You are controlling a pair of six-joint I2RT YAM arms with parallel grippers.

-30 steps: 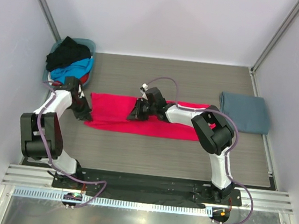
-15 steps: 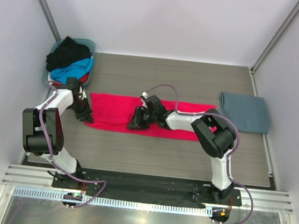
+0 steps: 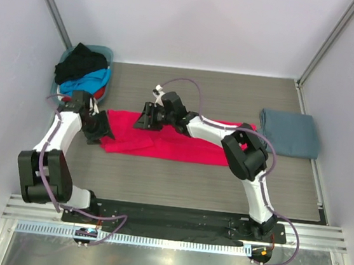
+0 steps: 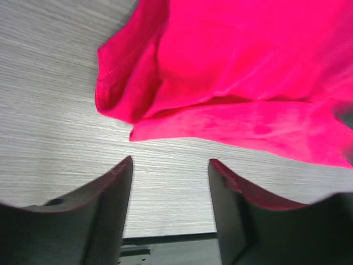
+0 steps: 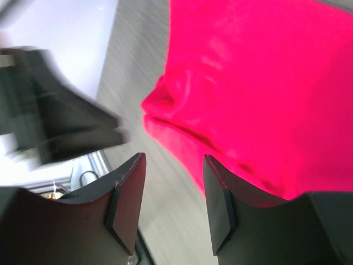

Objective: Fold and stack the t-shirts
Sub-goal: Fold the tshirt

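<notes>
Seen from above, a bright red-pink t-shirt (image 3: 175,144) lay folded into a long band across the middle of a wood-grain table (image 3: 200,93). The left gripper (image 3: 99,127) was at the band's left end, and the right gripper (image 3: 142,116) was at its far edge, left of centre. A slate grey-blue t-shirt (image 3: 290,134) lay folded flat, well apart at the table's right side. A teal basket (image 3: 108,54) in the far left corner held a heaped black shirt (image 3: 79,60) and a bright blue shirt (image 3: 90,83). The wrist cameras showed the jaws. The left wrist view had its two dark fingers (image 4: 110,187) parted over bare table with nothing between them, and the shirt's doubled corner lay just past the tips. The right wrist view likewise showed its fingers (image 5: 129,193) apart and empty, with the shirt's rumpled edge just beyond them. A dark shape at that view's left was too blurred to make out.
</notes>
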